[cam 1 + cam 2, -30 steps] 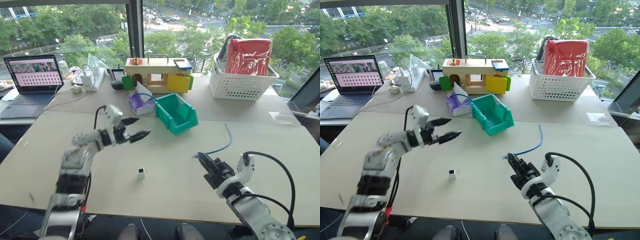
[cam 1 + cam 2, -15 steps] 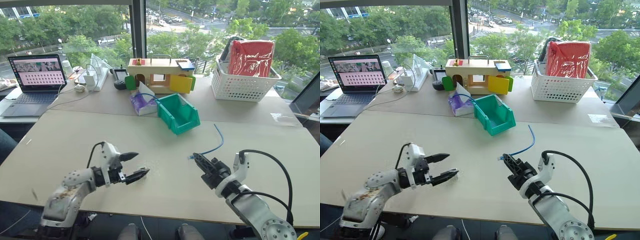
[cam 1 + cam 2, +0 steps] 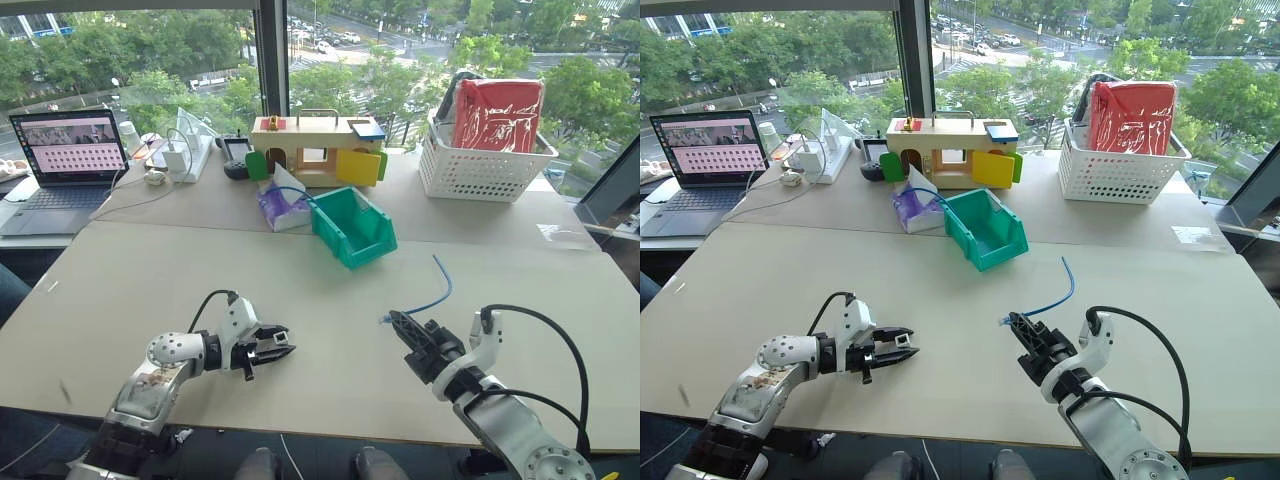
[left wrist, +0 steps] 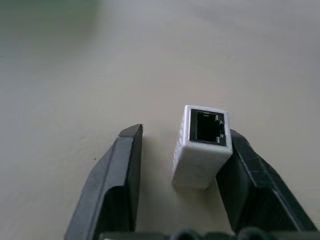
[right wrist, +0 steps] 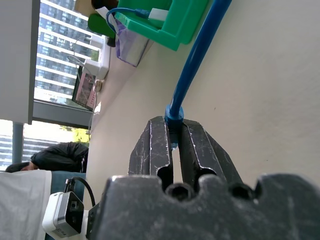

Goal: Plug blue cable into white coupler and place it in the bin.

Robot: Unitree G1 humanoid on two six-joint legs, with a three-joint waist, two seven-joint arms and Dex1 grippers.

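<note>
We have our left gripper (image 4: 180, 165) low over the bench (image 3: 330, 290) near its near edge, fingers (image 4: 112, 185) partly spread around the tiny white boxy plastic coupler (image 4: 201, 146): one finger touches it, the other stands apart, socket facing outward. Our right gripper (image 5: 172, 142), fingers pressed together, pinches the thin bright blue cable (image 3: 432, 290) at its plug end, the cord trailing toward the far edge. Grasping seems under way; plugging and delivery to the teal-green plastic bin (image 3: 352, 226), mid-bench, are left
</note>
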